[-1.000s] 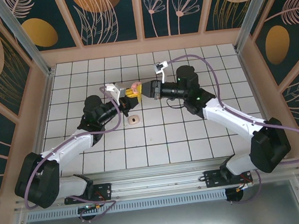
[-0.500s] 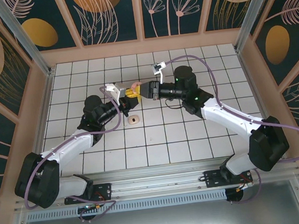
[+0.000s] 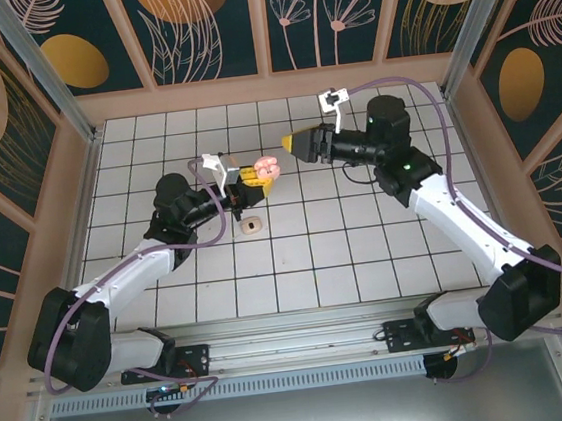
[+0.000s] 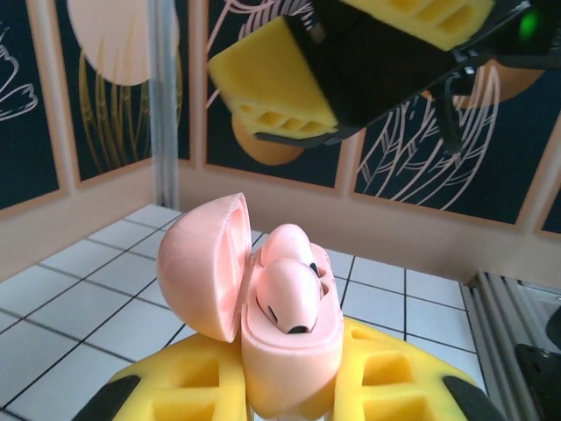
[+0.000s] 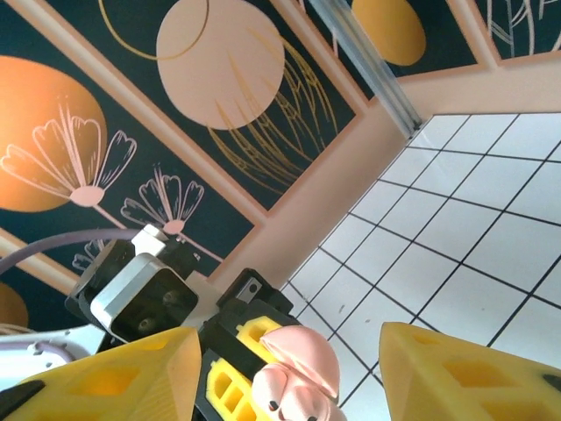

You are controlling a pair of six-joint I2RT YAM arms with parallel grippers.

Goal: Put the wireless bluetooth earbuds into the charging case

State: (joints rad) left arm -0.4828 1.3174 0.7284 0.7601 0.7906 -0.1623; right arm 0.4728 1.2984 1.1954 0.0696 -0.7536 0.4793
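The pink charging case point(image 4: 289, 368) stands upright between the yellow fingers point(image 4: 175, 386) of my left gripper point(image 4: 289, 390), which is shut on its lower body. Its lid point(image 4: 202, 263) is swung open to the left. Two pink earbuds point(image 4: 287, 294) sit in its wells, one behind the other. From above, the case point(image 3: 267, 168) is held over the tiled floor by the left gripper point(image 3: 250, 174). My right gripper point(image 3: 297, 143) hovers just right of it and slightly farther back, open and apart from it. In the right wrist view the case point(image 5: 302, 355) lies beyond the spread fingers of the right gripper point(image 5: 289, 351).
A small beige piece with a dark centre point(image 3: 251, 225) lies on the white tiled floor point(image 3: 366, 252), just in front of the left gripper. Peach walls point(image 3: 268, 86) with dark floral panels and metal posts point(image 3: 40, 70) enclose the floor.
My right gripper has let go at the case, opened, and drawn back to the right and away. The left gripper still holds the case, shifted slightly right.
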